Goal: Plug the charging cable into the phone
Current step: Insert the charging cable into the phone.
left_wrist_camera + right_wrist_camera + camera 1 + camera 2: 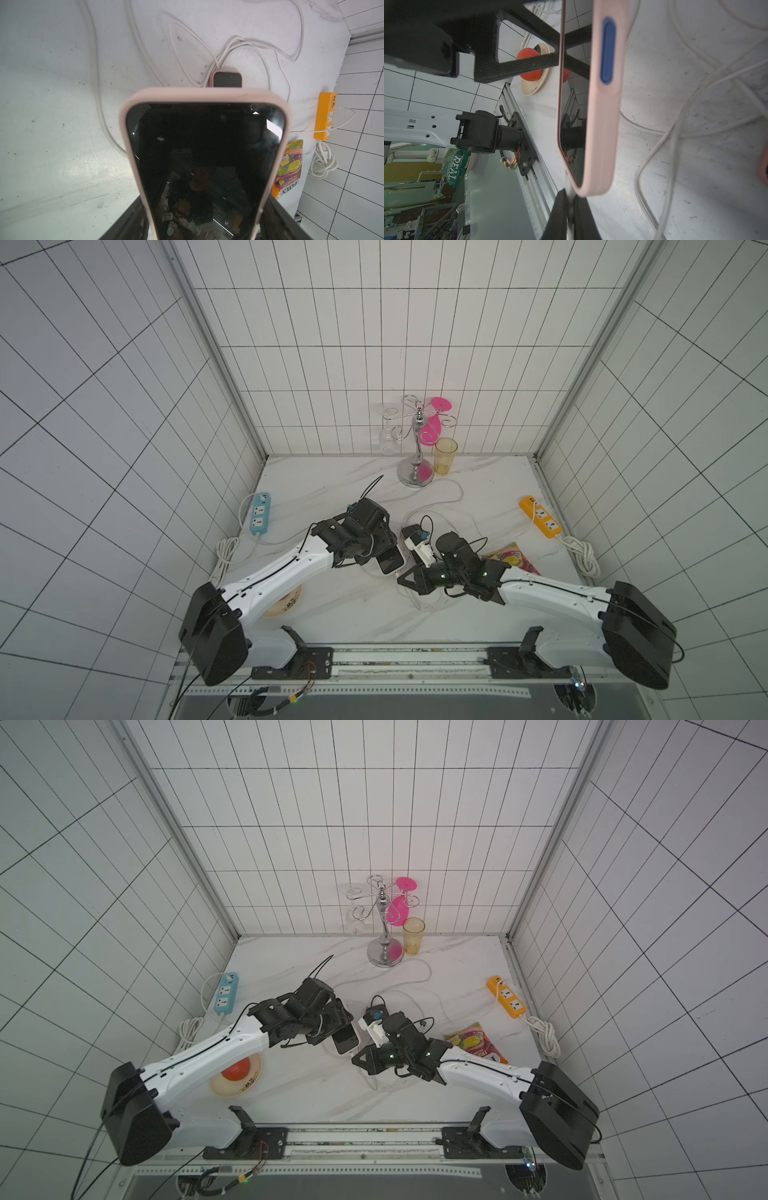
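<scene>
Left pincer (384, 551) grips the phone (207, 155) across its cased sides, jaws spread to the phone's width. Right pincer (570, 199) is clamped tight on the plug end of the charging cable (570, 188).

Phone location: mid-desk (332, 614), between the two arms, dark screen up in both top views. Its long axis runs out from the left pincer toward the right arm and the robot's base, and the free short end faces the right pincer. The plug tip sits at about the middle of that end. The port is not visible, so seating cannot be confirmed.

Judgement: insertion is the step in hand. Recommend holding the phone rigid, lining the plug up with the axis at the middle of the short end, then pushing straight along it.

Slack cable lies looped on the desk beyond. An orange power strip (324, 116) lies well apart.
</scene>
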Controlling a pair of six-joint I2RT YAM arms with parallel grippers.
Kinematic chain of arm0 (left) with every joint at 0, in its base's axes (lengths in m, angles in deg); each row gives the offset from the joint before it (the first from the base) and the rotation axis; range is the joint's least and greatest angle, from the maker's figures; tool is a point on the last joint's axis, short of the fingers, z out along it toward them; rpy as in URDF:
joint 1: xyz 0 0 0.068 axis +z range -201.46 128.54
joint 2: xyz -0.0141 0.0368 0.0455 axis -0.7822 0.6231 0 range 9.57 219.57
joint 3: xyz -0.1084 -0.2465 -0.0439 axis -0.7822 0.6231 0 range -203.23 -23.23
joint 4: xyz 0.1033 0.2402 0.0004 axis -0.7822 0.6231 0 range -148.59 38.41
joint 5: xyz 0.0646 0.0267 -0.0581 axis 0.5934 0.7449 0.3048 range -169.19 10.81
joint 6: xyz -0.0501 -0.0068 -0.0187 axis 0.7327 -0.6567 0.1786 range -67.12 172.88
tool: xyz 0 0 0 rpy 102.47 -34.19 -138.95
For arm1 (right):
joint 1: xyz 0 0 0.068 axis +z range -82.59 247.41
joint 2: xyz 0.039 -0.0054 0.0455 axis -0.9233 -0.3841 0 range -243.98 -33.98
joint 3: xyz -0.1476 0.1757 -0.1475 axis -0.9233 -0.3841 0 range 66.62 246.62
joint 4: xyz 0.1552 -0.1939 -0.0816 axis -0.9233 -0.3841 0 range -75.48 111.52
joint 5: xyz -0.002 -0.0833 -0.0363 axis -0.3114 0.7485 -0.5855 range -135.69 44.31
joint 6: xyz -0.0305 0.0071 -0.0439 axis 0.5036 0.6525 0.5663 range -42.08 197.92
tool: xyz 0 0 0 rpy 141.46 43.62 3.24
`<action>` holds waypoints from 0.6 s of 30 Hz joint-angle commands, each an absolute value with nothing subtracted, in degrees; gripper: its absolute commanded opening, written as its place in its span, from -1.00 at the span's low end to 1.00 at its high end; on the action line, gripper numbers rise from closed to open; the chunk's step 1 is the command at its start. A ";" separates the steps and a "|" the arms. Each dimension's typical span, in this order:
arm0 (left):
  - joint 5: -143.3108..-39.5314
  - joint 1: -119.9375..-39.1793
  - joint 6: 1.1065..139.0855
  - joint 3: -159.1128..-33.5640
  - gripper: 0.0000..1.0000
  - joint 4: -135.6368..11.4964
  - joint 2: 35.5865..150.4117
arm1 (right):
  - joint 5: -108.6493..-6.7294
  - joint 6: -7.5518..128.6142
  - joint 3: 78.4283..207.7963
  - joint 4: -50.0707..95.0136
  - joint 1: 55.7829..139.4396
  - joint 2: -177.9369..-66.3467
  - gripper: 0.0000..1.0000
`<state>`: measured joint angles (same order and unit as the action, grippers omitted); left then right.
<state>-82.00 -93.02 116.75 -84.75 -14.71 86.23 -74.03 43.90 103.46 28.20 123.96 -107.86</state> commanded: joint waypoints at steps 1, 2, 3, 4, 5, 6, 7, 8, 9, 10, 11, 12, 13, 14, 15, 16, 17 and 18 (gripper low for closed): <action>-93.27 -94.80 116.95 -84.13 -1.00 -13.57 84.59 | -69.05 45.82 104.03 37.78 121.30 -106.18 -1.00; -93.54 -94.79 116.95 -84.06 -1.00 -13.72 84.62 | -69.13 45.88 103.92 37.78 121.10 -105.91 -1.00; -93.72 -94.79 116.95 -83.98 -1.00 -13.87 84.70 | -69.32 45.85 103.81 37.78 120.79 -105.59 -1.00; -93.77 -94.79 116.99 -83.96 -1.00 -13.92 84.78 | -69.50 45.91 103.72 37.78 120.51 -105.40 -1.00; -93.86 -94.79 117.03 -83.89 -1.00 -14.00 84.80 | -69.73 45.89 103.65 37.78 120.27 -105.09 -1.00; -94.01 -94.79 117.15 -83.82 -1.00 -14.20 84.90 | -69.84 45.92 103.55 37.74 120.13 -104.77 -1.00; -94.16 -94.75 117.13 -83.84 -1.00 -14.32 84.94 | -69.98 46.01 103.47 37.65 119.94 -104.41 -1.00; -94.32 -94.71 117.10 -83.82 -1.00 -14.44 84.99 | -70.09 46.09 103.33 37.61 119.74 -104.01 -1.00; -94.64 -94.63 117.19 -83.79 -1.00 -14.61 85.06 | -70.19 46.27 103.14 37.61 119.58 -103.68 -1.00; -94.94 -94.66 117.21 -83.79 -1.00 -14.90 85.14 | -70.25 46.42 102.91 37.60 119.41 -103.26 -1.00; -95.22 -94.54 117.13 -83.91 -1.00 -15.10 85.30 | -70.29 46.69 102.80 37.60 119.32 -102.97 -1.00; -95.38 -94.48 117.08 -84.03 -1.00 -15.14 85.45 | -70.27 46.99 102.71 37.53 119.27 -102.75 -1.00; -95.70 -94.44 117.04 -84.12 -1.00 -15.28 85.63 | -70.23 47.24 102.66 37.31 119.13 -102.53 -1.00; -95.97 -94.37 116.96 -84.14 -1.00 -15.40 85.81 | -70.35 47.55 102.66 37.06 119.08 -102.31 -1.00; -96.21 -94.31 116.95 -84.17 -1.00 -15.51 86.00 | -70.39 47.80 102.66 36.86 118.98 -102.00 -1.00; -96.30 -94.29 116.95 -84.07 -1.00 -15.64 86.03 | -70.34 48.05 102.66 36.57 118.95 -101.82 -1.00; -96.43 -94.27 116.95 -84.01 -1.00 -15.76 86.10 | -70.26 48.25 102.78 36.17 118.92 -101.63 -1.00; -96.62 -94.26 116.95 -83.93 -1.00 -15.85 86.12 | -70.22 48.48 102.83 35.79 118.84 -101.45 -1.00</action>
<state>-85.98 -92.54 116.93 -84.60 -18.47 86.15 -75.75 46.80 101.43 27.50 121.10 -103.41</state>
